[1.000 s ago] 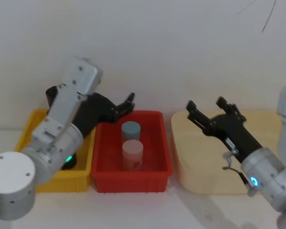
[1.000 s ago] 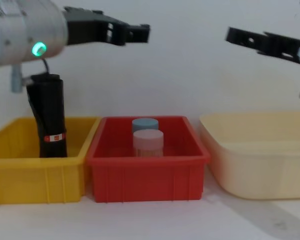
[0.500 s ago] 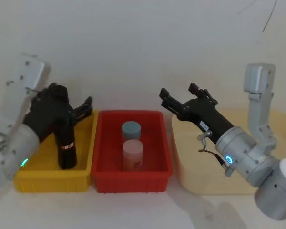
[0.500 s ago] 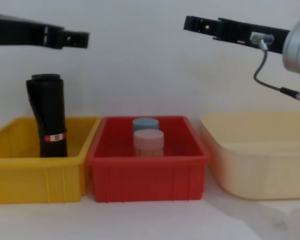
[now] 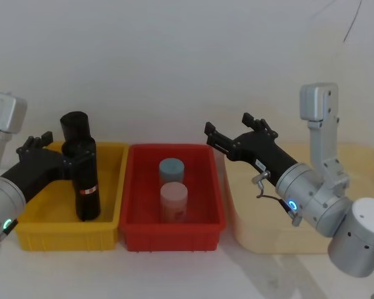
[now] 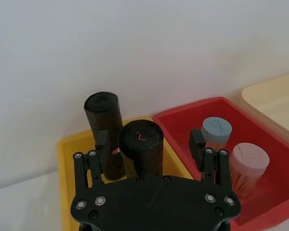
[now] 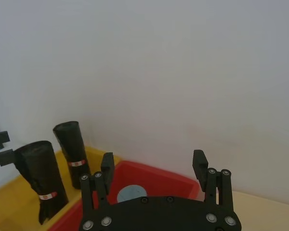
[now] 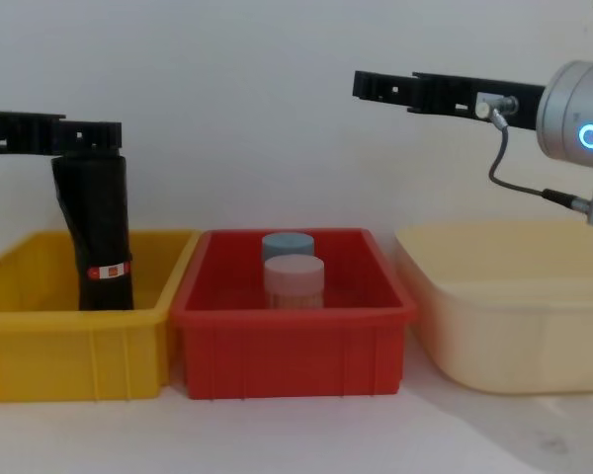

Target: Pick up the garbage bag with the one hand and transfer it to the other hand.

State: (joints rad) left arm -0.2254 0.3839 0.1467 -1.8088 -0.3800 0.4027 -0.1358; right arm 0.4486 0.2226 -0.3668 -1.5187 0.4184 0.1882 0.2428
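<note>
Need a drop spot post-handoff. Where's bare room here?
Free: cream tub, looks empty, right pincer open above its left rim; table strip fronting the bins; left half of the yellow bin. Crowded: red bin middle, two jars; yellow bin's right, garbage bag inside the open left pincer.

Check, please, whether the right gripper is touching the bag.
Apart. The head view shows the right gripper open above the red bin's right side, while the bag stands far off in the yellow bin.
</note>
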